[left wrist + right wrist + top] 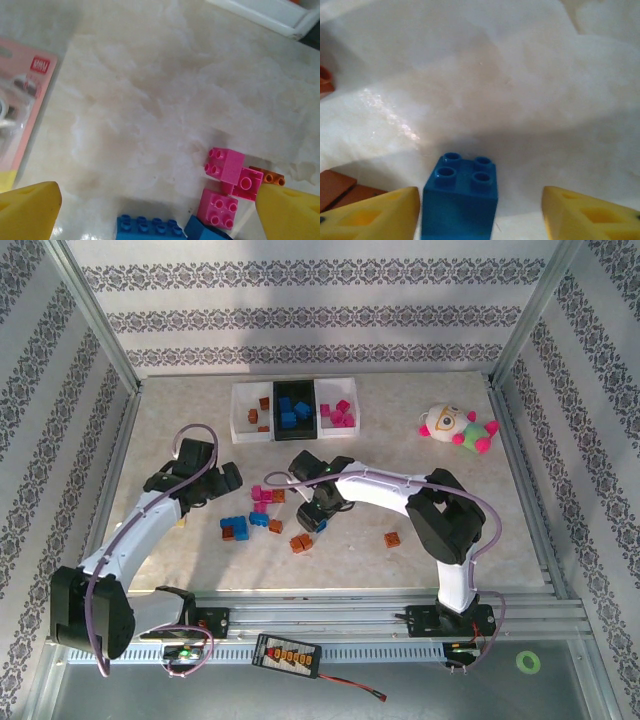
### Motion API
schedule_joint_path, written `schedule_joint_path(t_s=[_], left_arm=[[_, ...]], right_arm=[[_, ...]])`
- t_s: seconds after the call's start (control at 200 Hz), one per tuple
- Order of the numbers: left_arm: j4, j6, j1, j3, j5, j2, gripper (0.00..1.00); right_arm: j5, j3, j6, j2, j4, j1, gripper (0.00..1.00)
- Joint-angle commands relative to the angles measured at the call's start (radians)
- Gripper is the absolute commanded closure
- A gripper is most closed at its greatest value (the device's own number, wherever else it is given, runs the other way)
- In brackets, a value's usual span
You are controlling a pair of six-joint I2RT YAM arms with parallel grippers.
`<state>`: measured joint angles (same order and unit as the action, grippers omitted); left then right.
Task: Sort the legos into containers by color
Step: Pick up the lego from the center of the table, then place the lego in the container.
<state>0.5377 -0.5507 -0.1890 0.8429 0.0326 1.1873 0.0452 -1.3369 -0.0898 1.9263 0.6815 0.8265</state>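
The right gripper has its jaws wide, with yellow fingers. A blue brick with four studs stands upright between them on the table, just beside the left-hand finger and apart from the other. An orange-brown brick lies at the lower left of this view.

The left gripper is also spread wide and holds nothing. On the table well below its fingertips lie three pink bricks touching one another, blue bricks and an orange-brown piece.

From above, loose legos are scattered mid-table between the two grippers, and one orange-brown brick lies apart to the right.

Farther back, three bins stand in a row, touching:
- The left white bin holds orange-brown pieces.
- The black middle bin holds blue ones.
- The right white bin holds pink ones.

The table is pale, glossy and marbled. It sits inside a metal frame, and the walls are papered in patterned stripes.

A pink-and-white packet carries a red label. Its writing is too blurred to read.
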Motion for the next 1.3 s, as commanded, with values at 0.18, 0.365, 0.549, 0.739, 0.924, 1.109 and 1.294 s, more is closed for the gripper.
schedule_joint_path(t_s=[0.18, 0.365, 0.549, 0.739, 0.924, 1.109, 1.294], left_arm=[[-0.145, 0.514, -0.006, -0.031, -0.150, -0.048, 0.01], [-0.182, 0.646, -0.007, -0.083, -0.262, -0.090, 0.01], [-0.247, 0.628, -0.007, -0.146, -0.343, -0.148, 0.01], [-0.292, 0.680, -0.007, -0.184, -0.442, -0.172, 0.01], [-0.321, 0.703, -0.007, -0.213, -0.470, -0.205, 0.01], [-0.322, 0.703, -0.008, -0.221, -0.470, -0.218, 0.01], [-0.324, 0.701, -0.008, -0.223, -0.464, -0.218, 0.01]], right_arm=[[0.012, 0.008, -0.047, -0.007, 0.035, -0.024, 0.63], [-0.005, -0.002, -0.045, -0.028, 0.044, -0.029, 0.78], [-0.014, -0.045, -0.066, -0.086, 0.002, -0.055, 0.79], [-0.029, -0.137, -0.113, -0.071, -0.173, -0.110, 0.81], [-0.070, -0.300, -0.145, 0.038, -0.323, -0.163, 0.81], [-0.111, -0.509, -0.179, 0.214, -0.404, -0.215, 0.80], [-0.107, -0.721, -0.198, 0.388, -0.406, -0.252, 0.79]])
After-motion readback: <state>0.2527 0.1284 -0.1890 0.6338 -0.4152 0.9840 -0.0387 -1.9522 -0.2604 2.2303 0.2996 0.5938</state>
